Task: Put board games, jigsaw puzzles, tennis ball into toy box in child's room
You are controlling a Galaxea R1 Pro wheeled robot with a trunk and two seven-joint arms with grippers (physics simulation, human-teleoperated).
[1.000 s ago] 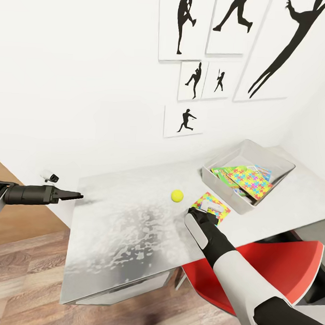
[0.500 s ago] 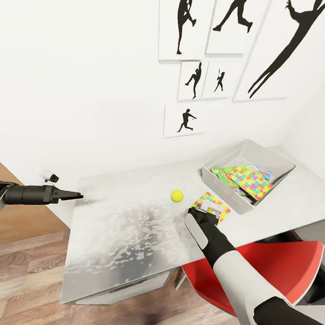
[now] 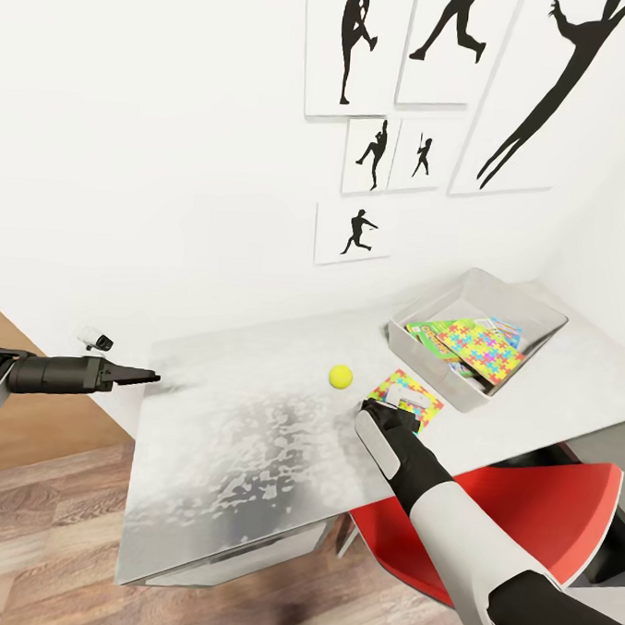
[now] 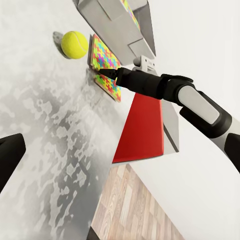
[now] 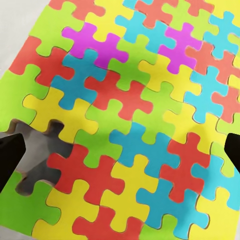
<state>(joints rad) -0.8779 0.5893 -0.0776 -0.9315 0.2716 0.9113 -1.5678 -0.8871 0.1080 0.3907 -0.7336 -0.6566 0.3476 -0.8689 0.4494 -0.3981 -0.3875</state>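
While the right end effector [image 4: 100, 71] hangs directly over the jigsaw puzzle [image 3: 409, 397] on the tabletop [image 3: 249, 438], its fingers are spread apart, one at each side of the puzzle, and hold nothing. A red chair [image 3: 522, 510] stands under the tabletop edge, on the near side of the puzzle. Beside the puzzle lies the tennis ball [image 3: 340, 376], not touching it. The left end effector [image 3: 142, 375] hovers well apart from the ball at the tabletop end, fingers open and empty. Just behind the puzzle stands the toy box [image 3: 516, 306], containing a second puzzle [image 3: 484, 349] on top of printed board games [image 3: 432, 331].
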